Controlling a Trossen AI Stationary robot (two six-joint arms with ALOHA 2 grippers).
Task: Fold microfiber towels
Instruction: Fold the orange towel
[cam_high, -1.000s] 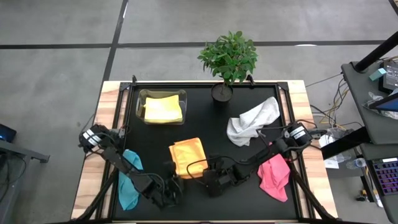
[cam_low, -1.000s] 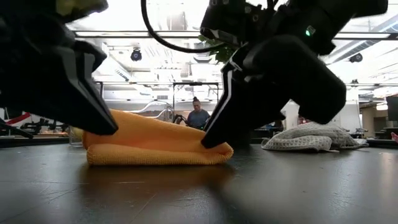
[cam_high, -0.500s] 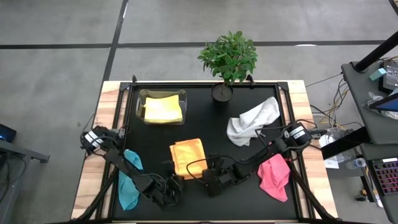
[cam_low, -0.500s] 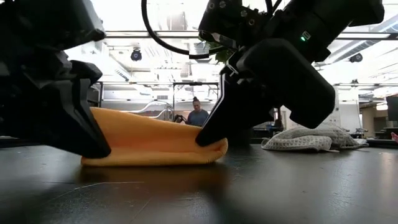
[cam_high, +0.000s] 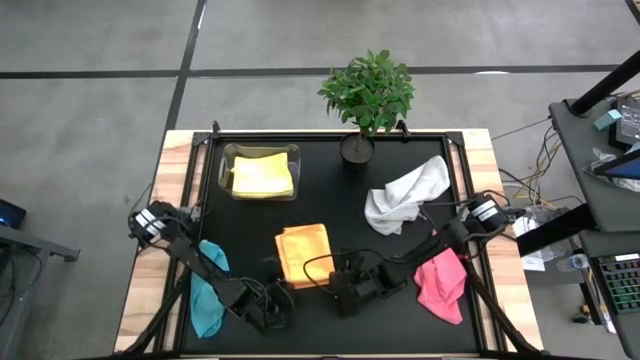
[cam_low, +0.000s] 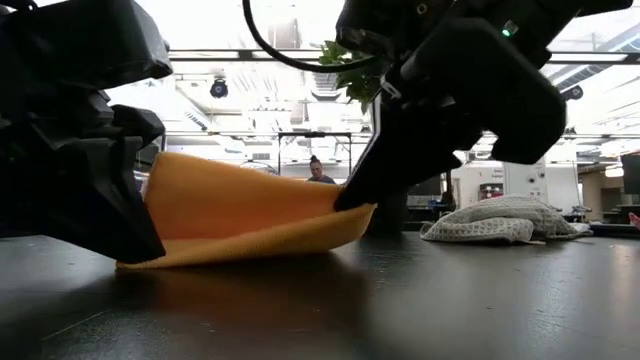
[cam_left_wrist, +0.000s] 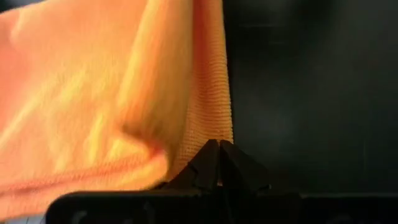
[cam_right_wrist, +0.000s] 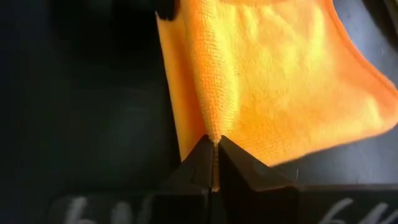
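Note:
The orange towel (cam_high: 303, 253) lies near the table's front middle, and its near edge is raised in the low view (cam_low: 250, 215). My left gripper (cam_high: 277, 298) is shut on its near left corner. My right gripper (cam_high: 336, 289) is shut on its near right corner. The teal towel (cam_high: 207, 290) lies at the left under my left arm. The pink towel (cam_high: 440, 283) lies at the right. The white-grey towel (cam_high: 405, 195) lies bunched at the far right. The yellow towel (cam_high: 262, 176) lies in a clear box. My left gripper pinches the orange towel's near left corner (cam_left_wrist: 210, 127) between its two fingertips, coming from the near side, slanting down. That corner stays low, close to the table (cam_low: 140, 262). My right gripper pinches the towel's near right corner (cam_right_wrist: 210, 121) at an edge, from the near side; one layer or several, I cannot tell. That corner is lifted clear of the table (cam_low: 355, 208), and the cloth sags slack between the two holds.
A potted plant (cam_high: 367, 95) stands at the far middle. The clear box (cam_high: 228, 160) stands at the far left. Bare black table (cam_high: 330, 200) lies beyond the orange towel. A person (cam_low: 319, 172) shows far off in the room.
The right gripper has gone up with the orange towel's near edge, and the left one has gone down close to the table. The near edge has lifted off the table and opened away from the cloth below; the far part stays on the table.

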